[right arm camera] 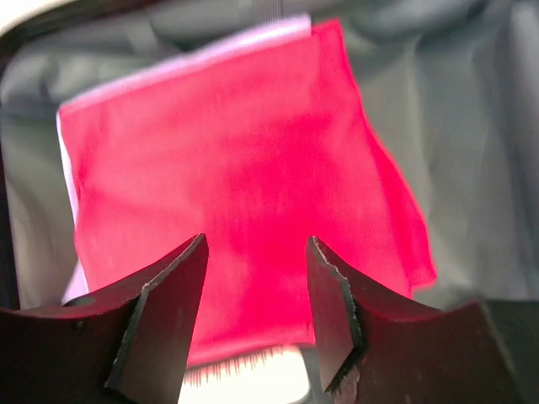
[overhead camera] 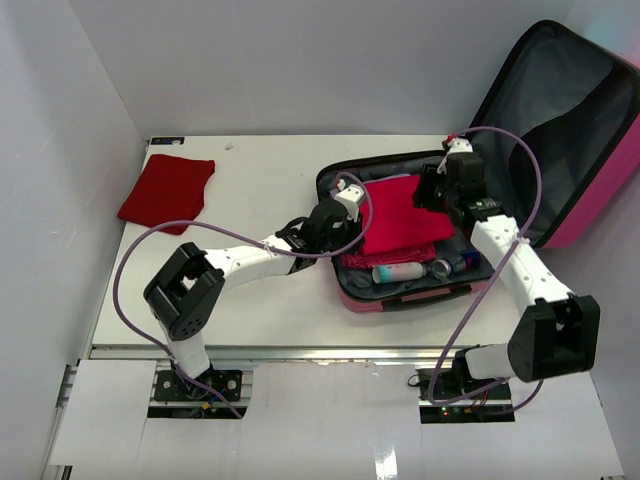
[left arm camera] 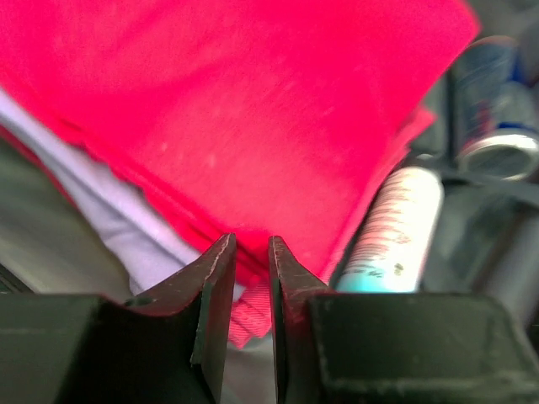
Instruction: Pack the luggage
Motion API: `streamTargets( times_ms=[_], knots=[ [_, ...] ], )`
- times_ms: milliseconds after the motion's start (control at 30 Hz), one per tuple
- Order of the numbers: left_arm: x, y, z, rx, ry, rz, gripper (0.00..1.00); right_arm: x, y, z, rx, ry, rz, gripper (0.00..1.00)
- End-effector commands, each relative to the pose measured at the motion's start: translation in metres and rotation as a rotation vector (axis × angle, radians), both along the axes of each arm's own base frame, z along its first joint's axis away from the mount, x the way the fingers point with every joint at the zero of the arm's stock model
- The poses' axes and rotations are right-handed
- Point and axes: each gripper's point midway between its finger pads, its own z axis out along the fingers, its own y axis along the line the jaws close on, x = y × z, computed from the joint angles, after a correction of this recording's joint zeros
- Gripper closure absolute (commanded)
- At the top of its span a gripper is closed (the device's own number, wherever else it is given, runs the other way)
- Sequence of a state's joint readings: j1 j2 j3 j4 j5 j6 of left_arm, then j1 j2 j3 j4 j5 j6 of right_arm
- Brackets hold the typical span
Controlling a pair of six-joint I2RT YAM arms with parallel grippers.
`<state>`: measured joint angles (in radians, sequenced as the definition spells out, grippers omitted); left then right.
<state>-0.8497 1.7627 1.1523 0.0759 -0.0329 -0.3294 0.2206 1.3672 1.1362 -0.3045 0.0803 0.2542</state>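
Note:
The luggage [overhead camera: 400, 298] lies open on the table's right half, its grey-lined lid [overhead camera: 560, 120] leaning up at the back right. A folded red cloth [overhead camera: 395, 215] [left arm camera: 253, 101] [right arm camera: 236, 168] rests inside on a pale lilac layer [left arm camera: 126, 227]. In front of it lie a white and teal tube [overhead camera: 398, 271] [left arm camera: 396, 227] and a blue can [overhead camera: 450, 265] [left arm camera: 493, 109]. My left gripper [overhead camera: 345, 228] [left arm camera: 251, 240] hovers at the cloth's near-left edge, jaws a narrow gap apart and holding nothing. My right gripper [overhead camera: 420, 190] [right arm camera: 255, 240] stands open above the cloth's far-right side.
A second, darker red cloth [overhead camera: 167, 192] lies folded at the table's far left corner. White walls close in the left and back. The raised lid stands just right of my right arm. Grey lining [right arm camera: 472, 126] shows around the packed cloth.

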Motion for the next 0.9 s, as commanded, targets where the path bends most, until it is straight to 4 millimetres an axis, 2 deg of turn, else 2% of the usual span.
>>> streamTargets(
  times_ms=[0, 167, 267, 333, 400, 433, 533, 600, 667, 733, 800, 867],
  knots=[
    [0.0, 0.0, -0.004, 0.015, 0.017, -0.001, 0.69, -0.037, 0.0, 0.006, 0.015, -0.017, -0.015, 0.43],
    [-0.001, 0.004, -0.011, 0.036, 0.04, 0.019, 0.69, -0.058, 0.011, 0.01, 0.005, -0.048, -0.003, 0.43],
    [0.006, 0.017, 0.0, 0.069, 0.016, 0.079, 0.66, -0.065, 0.02, 0.013, 0.013, -0.071, 0.018, 0.43],
    [0.011, 0.025, 0.025, 0.068, -0.021, 0.123, 0.62, -0.068, 0.026, 0.015, 0.022, -0.085, 0.032, 0.43],
    [0.024, 0.03, 0.068, 0.032, -0.082, 0.194, 0.58, -0.071, 0.03, 0.017, 0.033, -0.089, 0.051, 0.43],
    [0.031, 0.037, 0.09, 0.016, -0.108, 0.248, 0.55, -0.073, 0.032, 0.018, 0.037, -0.092, 0.057, 0.43],
    [0.054, 0.071, 0.13, -0.007, -0.145, 0.407, 0.53, -0.077, 0.035, 0.017, 0.041, -0.106, 0.068, 0.42],
    [0.071, 0.104, 0.153, -0.028, -0.179, 0.526, 0.53, -0.077, 0.038, 0.017, 0.048, -0.113, 0.077, 0.42],
    [0.093, 0.146, 0.16, -0.041, -0.181, 0.646, 0.53, -0.077, 0.041, 0.016, 0.058, -0.115, 0.091, 0.42],
    [0.12, 0.213, 0.156, -0.056, -0.159, 0.811, 0.55, -0.079, 0.044, 0.016, 0.064, -0.115, 0.104, 0.42],
    [0.135, 0.266, 0.144, -0.071, -0.151, 0.941, 0.6, -0.08, 0.046, 0.018, 0.071, -0.125, 0.117, 0.42],
    [0.146, 0.324, 0.125, -0.082, -0.134, 1.088, 0.74, -0.082, 0.05, 0.022, 0.086, -0.152, 0.139, 0.41]
  ],
)
